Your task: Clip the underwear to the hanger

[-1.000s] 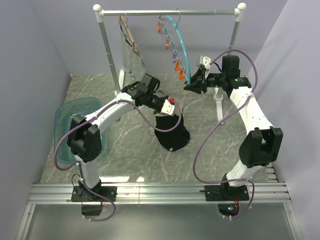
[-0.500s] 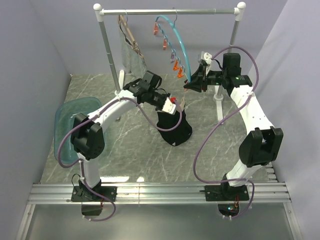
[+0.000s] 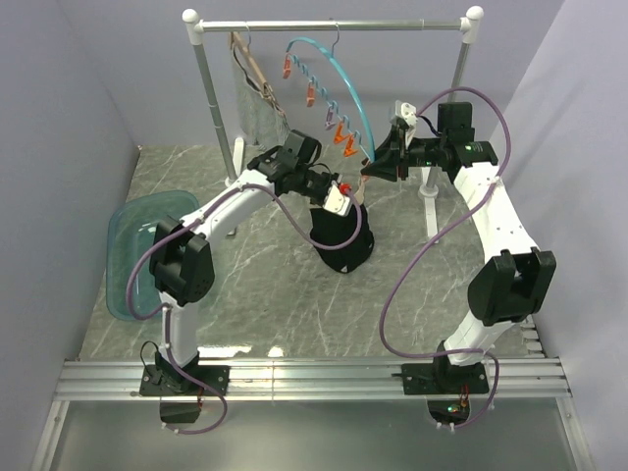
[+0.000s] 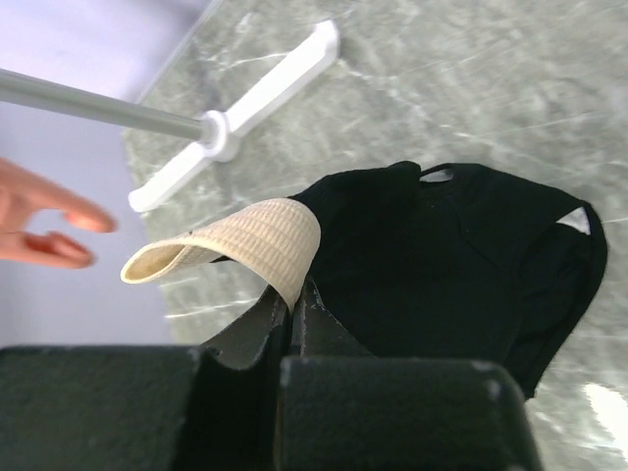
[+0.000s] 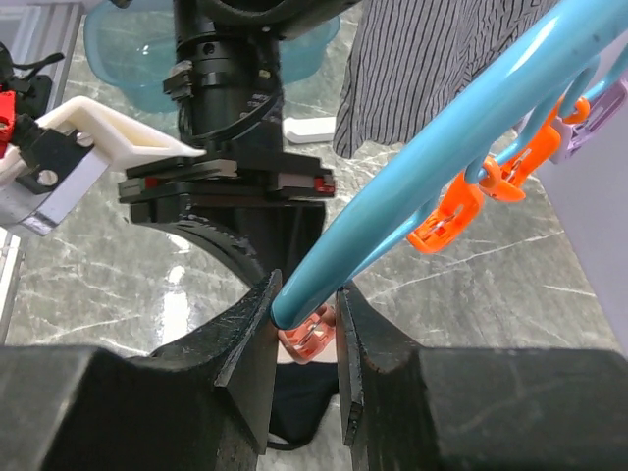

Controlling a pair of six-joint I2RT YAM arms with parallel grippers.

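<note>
**Underwear lifted, clipping not yet done**

The left gripper (image 4: 291,306), jaws pressed together, is pinching the underwear (image 4: 442,255) by its waistband just below the hanger (image 5: 442,147). The right gripper (image 5: 306,324) is clamping the hanger's hoop. None of the orange clips (image 5: 446,221) is biting fabric yet.

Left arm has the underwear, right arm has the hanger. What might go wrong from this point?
The left gripper pinches only an edge of the underwear waistband, so the fabric could slip out.
The right gripper holds just the hanger hoop's lower end, which could twist or pull free.
Both grippers are close together, so they might collide.
</note>
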